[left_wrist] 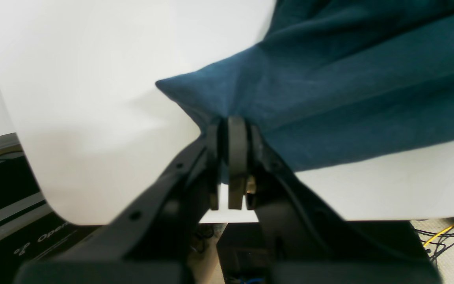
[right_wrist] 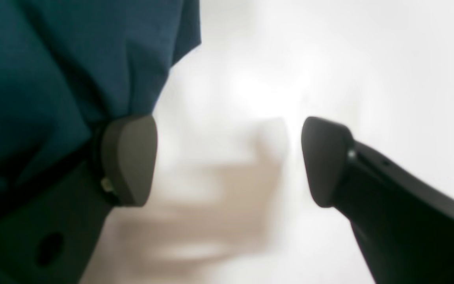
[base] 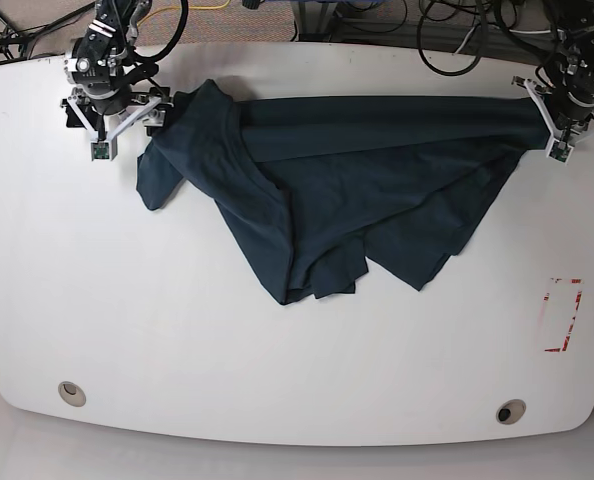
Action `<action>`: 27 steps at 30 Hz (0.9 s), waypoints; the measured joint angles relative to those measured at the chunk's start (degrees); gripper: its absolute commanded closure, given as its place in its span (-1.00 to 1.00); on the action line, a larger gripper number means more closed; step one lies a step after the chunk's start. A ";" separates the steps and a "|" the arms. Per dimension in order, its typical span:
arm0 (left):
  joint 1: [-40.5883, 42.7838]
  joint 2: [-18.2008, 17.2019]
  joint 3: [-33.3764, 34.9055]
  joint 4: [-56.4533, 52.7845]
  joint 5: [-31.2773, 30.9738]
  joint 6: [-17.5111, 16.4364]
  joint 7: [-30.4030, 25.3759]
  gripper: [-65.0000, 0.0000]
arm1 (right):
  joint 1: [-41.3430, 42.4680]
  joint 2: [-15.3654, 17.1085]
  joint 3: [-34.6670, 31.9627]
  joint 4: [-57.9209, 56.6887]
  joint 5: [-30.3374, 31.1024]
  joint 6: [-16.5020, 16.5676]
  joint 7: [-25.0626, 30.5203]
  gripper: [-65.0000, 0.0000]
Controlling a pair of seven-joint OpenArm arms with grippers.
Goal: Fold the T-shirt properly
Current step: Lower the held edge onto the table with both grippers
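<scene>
From my station, the T-shirt (base: pixel 347 180) lies bunched along the far edge of the white counter (base: pixel 277 370), stretched between its 2 far corners, with a loose heap sagging toward the middle. I judge the fold has barely started: no clean crease or squared panel shows, and a sleeve dangles near the far corner by my right arm. My left pincer (left_wrist: pixel 233 157) is clamped tight on a corner of cloth at the opposite far corner, pulling it taut. My right pincer (right_wrist: pixel 227 157) stands wide with nothing between its pads; cloth drapes beside 1 finger (right_wrist: pixel 130 157) only. Spreading the shirt flat and every fold still lie ahead.
</scene>
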 measured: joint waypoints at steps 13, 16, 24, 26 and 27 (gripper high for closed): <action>-2.21 0.66 0.09 0.09 0.15 0.07 -1.49 0.97 | 4.76 -0.50 -5.86 -2.23 -1.27 -0.63 -0.92 -0.67; -1.88 1.03 0.07 0.09 0.22 0.07 -1.33 0.96 | 5.64 -0.55 -6.23 -2.38 -1.22 -0.61 -1.51 -0.67; -1.99 0.98 0.04 0.09 0.17 0.07 -1.49 0.95 | 6.08 0.85 -7.30 -2.03 0.15 -0.59 -3.41 -0.67; -1.97 0.96 0.04 0.02 0.20 0.07 -1.42 0.95 | 5.84 1.36 -7.34 -1.79 0.61 -0.42 -3.98 -0.66; -1.97 0.98 0.04 0.02 0.20 0.07 -1.44 0.95 | 5.79 1.64 -7.39 -1.62 0.76 -0.42 -4.61 -0.66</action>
